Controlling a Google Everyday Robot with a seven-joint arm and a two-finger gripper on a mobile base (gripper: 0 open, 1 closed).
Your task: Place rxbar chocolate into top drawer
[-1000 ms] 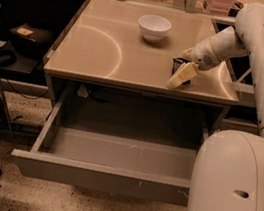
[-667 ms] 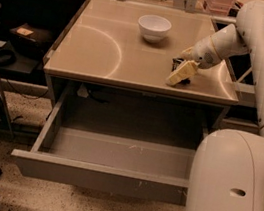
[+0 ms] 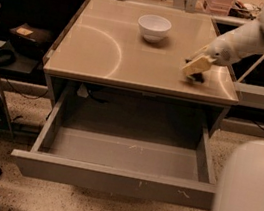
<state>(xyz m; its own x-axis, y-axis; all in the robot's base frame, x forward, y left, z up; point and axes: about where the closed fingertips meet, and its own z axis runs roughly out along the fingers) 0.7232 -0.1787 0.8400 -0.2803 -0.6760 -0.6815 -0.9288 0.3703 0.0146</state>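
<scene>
The rxbar chocolate (image 3: pixel 196 79) shows as a small dark shape just over the tan table top (image 3: pixel 106 47), near its right front edge. My gripper (image 3: pixel 195 68) hangs on the white arm coming in from the upper right, closed on the bar and lifting it. Most of the bar is hidden under it. The top drawer (image 3: pixel 109 178) is pulled out wide below the table. Its grey inside (image 3: pixel 128 152) holds nothing, and its front panel has small white scuffs.
A white bowl (image 3: pixel 154 27) stands at the table's back middle. A dark chair and shelf with a black object (image 3: pixel 27 36) are at the left. My white base (image 3: pixel 247 199) fills the lower right, beside the drawer. Clutter lines the back bench.
My gripper has shifted a little to the right and away from the front edge, and the dark bar now shows beneath it. My base has slid right in view.
</scene>
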